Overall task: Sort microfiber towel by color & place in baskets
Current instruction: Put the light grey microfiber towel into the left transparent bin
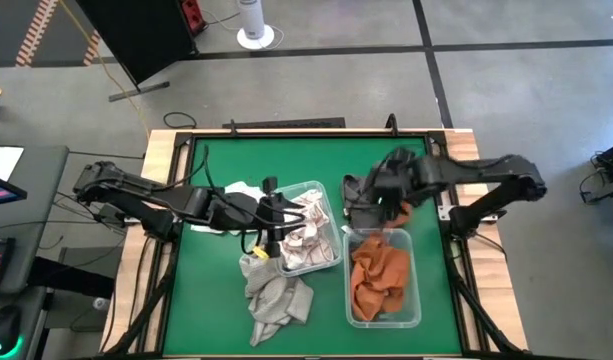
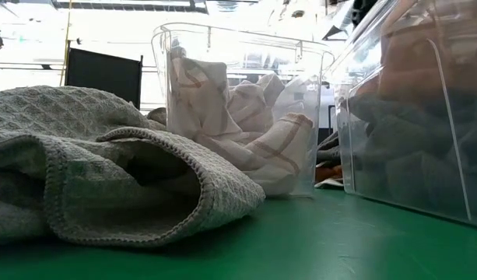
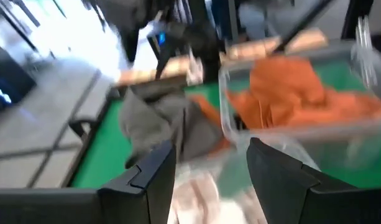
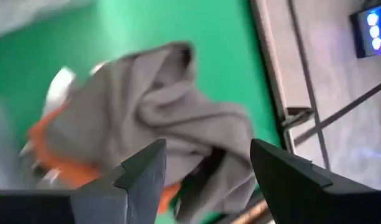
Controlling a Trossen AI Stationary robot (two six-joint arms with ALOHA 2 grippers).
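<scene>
two clear plastic baskets sit side by side on the green tabletop [image 1: 206, 300]. the left basket [image 1: 308, 228] holds crumpled whitish towels [image 1: 304, 235] with thin reddish stripes; seen from table height, the cloth presses against its see-through wall. the right basket [image 1: 382, 278], just beside it, is filled with rumpled orange towels [image 1: 378, 277]. a grey waffle-weave towel [image 1: 276, 298] with a stitched hem lies heaped on the tabletop, touching the left basket's near corner. a white cloth [image 1: 244, 190] shows beside the left basket's far-left side, partly under the arm.

the left gripper [image 1: 271, 215] hangs over the left basket's left rim; in its wrist view the jaws stand apart with nothing between them. the right gripper [image 1: 371, 200] is at the far end of the right basket, over a dark grey towel [image 4: 171, 118] that lies bunched there with an orange edge beneath it. its jaws are spread wide; the wrist view is blurred, so whether they touch the grey cloth is hard to say.
</scene>
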